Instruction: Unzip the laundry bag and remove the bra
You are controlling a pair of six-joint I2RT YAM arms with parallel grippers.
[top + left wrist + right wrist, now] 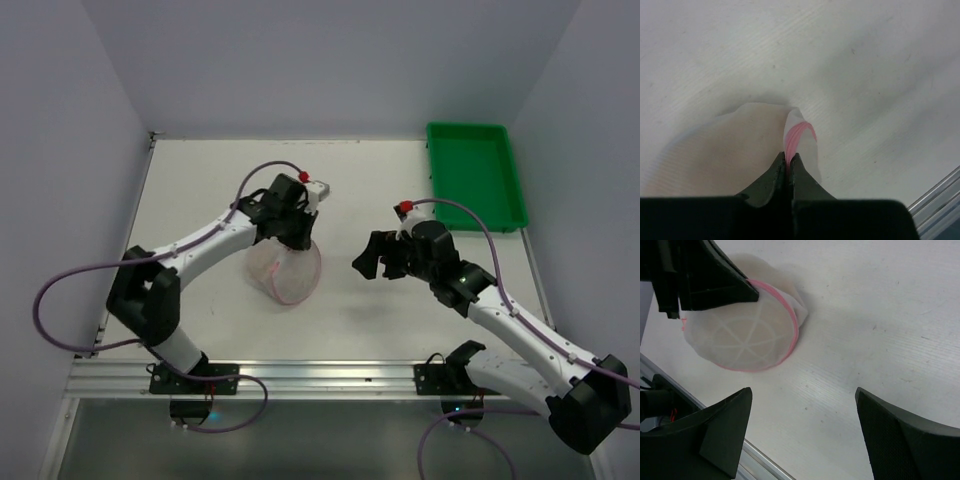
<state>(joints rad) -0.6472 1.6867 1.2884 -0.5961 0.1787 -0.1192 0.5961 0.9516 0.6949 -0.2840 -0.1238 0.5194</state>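
Laundry bag [285,270]: lying left of counter centre, toward near edge. Left end effector [789,159]: clamped on pink zip edge [799,134]. Right end effector [802,392]: spread wide, empty, apart from bag. Risk: thin pinch slipping off; unanchored bag dragging rather than unzipping.

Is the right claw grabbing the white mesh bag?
No, the right gripper is wide open, apart from the laundry bag that the left gripper pinches.
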